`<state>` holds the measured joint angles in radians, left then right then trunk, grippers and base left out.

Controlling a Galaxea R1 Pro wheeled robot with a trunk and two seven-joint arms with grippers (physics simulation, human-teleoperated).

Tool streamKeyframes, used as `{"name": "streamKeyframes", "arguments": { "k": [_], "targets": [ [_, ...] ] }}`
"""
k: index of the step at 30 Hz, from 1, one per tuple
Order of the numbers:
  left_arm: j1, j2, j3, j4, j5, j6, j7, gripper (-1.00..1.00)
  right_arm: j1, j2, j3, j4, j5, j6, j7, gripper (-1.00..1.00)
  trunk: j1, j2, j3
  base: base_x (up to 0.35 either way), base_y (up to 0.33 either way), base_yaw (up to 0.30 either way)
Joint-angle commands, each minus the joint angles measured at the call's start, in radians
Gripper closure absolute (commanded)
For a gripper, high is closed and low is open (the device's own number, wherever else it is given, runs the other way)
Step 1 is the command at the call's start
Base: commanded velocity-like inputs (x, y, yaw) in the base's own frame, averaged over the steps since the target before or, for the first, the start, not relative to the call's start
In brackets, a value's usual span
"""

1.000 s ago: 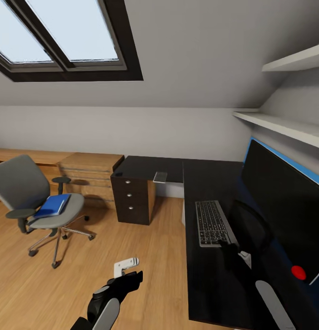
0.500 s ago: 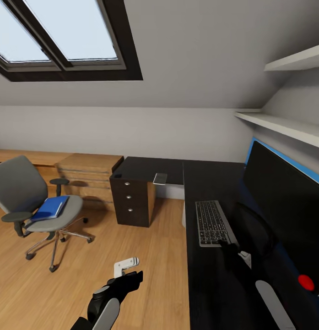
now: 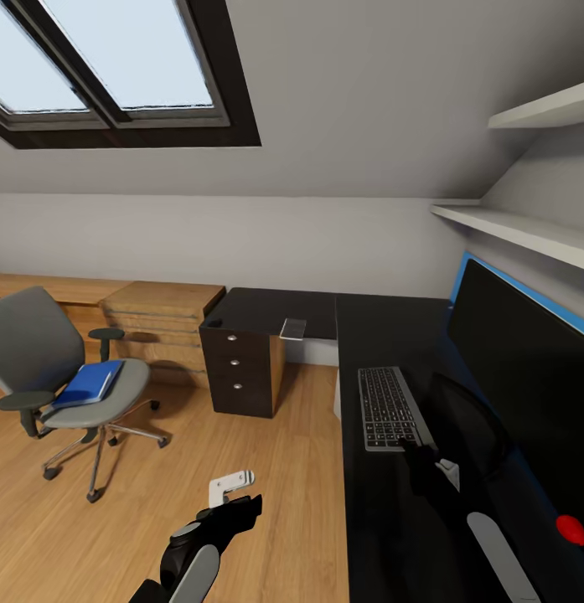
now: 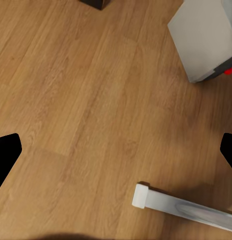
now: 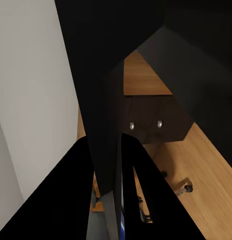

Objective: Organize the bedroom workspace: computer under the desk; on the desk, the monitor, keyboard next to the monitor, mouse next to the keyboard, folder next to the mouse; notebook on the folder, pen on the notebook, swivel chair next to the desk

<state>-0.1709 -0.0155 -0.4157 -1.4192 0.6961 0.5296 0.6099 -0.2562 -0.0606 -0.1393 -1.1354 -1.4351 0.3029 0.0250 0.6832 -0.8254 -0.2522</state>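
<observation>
View has barely changed; monitor point(image 3: 526, 377) cut off, left hand point(image 4: 116, 150) spread, right hand holding keyboard

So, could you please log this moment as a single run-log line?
folder: on swivel chair seat | keyboard: in right gripper, above desk | left gripper: above floor, holding nothing

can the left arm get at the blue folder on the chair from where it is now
Probably not yet. The left gripper hangs low over bare wood floor, while the blue folder lies on the swivel chair seat well across the room. Nothing blocks the way; it looks too far.
</observation>
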Motion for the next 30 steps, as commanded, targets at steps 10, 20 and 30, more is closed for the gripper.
{"name": "streamKeyframes", "arguments": {
  "k": [10, 20, 30],
  "targets": [
    [-0.001, 0.000, -0.001, -0.001, 0.009, 0.001, 0.008, -1.00, -0.001, 0.002, -0.001, 0.000, -0.010, -0.045, 0.006, 1.00, 0.000, -0.001, -0.001, 0.016, 0.000, 0.000],
    [-0.001, 0.000, 0.000, -0.001, 0.009, 0.001, 0.008, -1.00, -0.001, 0.004, 0.000, 0.000, -0.011, -0.050, 0.006, 1.00, 0.000, -0.001, -0.001, 0.000, 0.000, 0.000],
    [-0.001, 0.000, -0.001, -0.001, 0.010, 0.001, 0.008, -1.00, -0.001, 0.004, 0.000, 0.000, -0.010, -0.050, 0.004, -1.00, 0.000, -0.001, -0.001, 0.000, 0.000, 0.000]
  ]
}}
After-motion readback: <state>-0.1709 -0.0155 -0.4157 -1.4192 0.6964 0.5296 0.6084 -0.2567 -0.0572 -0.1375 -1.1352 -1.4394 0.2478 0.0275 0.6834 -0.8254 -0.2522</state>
